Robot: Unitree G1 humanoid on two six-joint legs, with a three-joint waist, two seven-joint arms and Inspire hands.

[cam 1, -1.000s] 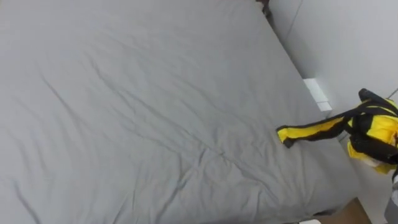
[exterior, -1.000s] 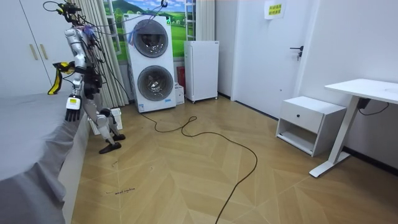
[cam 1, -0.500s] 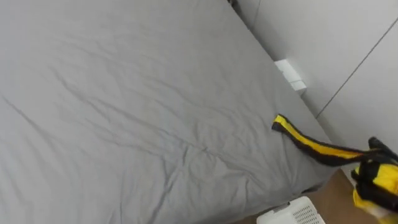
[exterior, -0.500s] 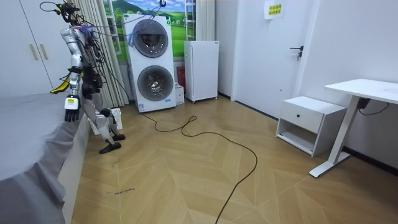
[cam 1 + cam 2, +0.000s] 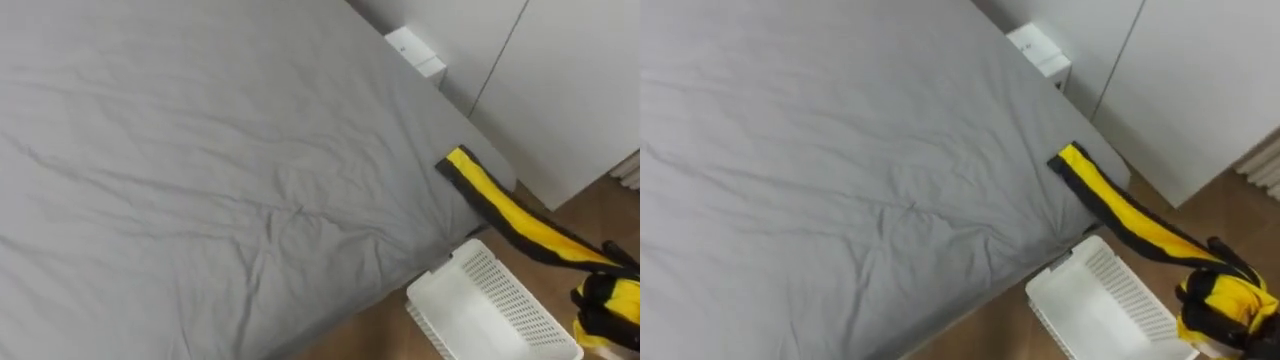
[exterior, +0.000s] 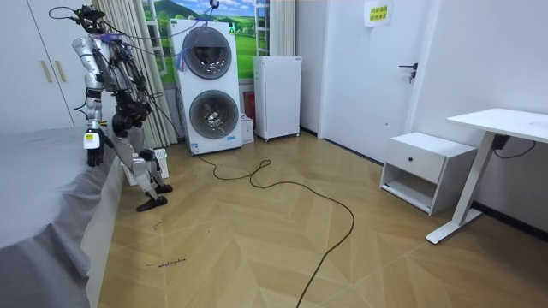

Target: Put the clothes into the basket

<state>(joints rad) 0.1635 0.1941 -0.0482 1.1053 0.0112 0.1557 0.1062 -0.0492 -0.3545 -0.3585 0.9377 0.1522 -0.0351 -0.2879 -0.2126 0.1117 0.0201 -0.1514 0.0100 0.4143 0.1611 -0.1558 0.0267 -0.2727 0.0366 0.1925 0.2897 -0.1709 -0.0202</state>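
Note:
A yellow and black garment [image 5: 520,225] hangs in the air past the bed's corner. Its long sleeve stretches back, and the sleeve's tip [image 5: 1072,165] rests on the edge of the grey bed [image 5: 200,170]. The bunched part of the garment [image 5: 1220,300] sits at the lower right, above a white slatted basket [image 5: 490,310] on the wooden floor beside the bed. The bundle is gripped in my right hand. In the room view I stand at the bed's corner with my left hand [image 6: 92,145] hanging open at my side, holding nothing.
White wardrobe doors [image 5: 570,90] stand close behind the bed's corner. A small white box [image 5: 415,52] sits on the wall near the mattress edge. Behind me stand stacked washing machines [image 6: 210,85], and a dark cable [image 6: 291,192] runs across the floor.
My view has swung right and down, bringing the basket into sight. The garment has been pulled off the bed towards the corner, only its sleeve tip left on the edge. In the room view it dropped behind my body.

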